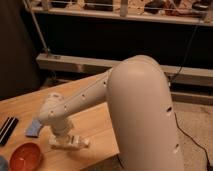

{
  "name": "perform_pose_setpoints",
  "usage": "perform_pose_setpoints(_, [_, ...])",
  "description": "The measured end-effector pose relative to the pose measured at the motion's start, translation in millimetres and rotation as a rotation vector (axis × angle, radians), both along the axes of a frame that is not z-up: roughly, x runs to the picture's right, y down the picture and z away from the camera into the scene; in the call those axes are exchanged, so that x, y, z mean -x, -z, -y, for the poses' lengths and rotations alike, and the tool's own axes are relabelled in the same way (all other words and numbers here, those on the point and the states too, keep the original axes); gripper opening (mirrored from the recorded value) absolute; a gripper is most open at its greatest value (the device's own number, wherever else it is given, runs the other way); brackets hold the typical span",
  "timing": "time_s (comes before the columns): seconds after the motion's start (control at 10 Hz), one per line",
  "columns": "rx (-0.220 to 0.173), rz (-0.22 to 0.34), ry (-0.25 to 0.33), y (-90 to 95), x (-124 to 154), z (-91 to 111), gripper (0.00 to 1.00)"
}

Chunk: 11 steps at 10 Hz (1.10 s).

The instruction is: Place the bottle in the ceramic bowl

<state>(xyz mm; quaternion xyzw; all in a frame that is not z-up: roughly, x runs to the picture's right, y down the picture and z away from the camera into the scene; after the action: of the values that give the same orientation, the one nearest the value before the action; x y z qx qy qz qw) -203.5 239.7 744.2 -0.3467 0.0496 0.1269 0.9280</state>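
Observation:
The bottle (72, 143), small and pale with a white label, lies on its side on the wooden table (95, 120) near the front edge. My gripper (62, 139) hangs from the white wrist straight down onto the bottle's left part, open, with its tips at the bottle. The wrist hides part of the bottle. The ceramic bowl (26, 156), shallow, glossy and orange-red, sits on the table to the left of the bottle and a little nearer the front, with nothing visible in it.
A blue sponge (34, 128) lies just left of the wrist, behind the bowl. A dark flat object (7, 130) rests at the table's left edge. My large white arm (142, 115) fills the right of the view. A dark shelf unit stands behind.

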Motion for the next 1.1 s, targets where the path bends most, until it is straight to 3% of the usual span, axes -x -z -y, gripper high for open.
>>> perform_pose_setpoints(0.5, [0.093, 0.023, 0.005, -2.4, 15, -9, 0.65])
perform_pose_setpoints(1.1, [0.125, 0.059, 0.023, 2.2, 35, -10, 0.65])
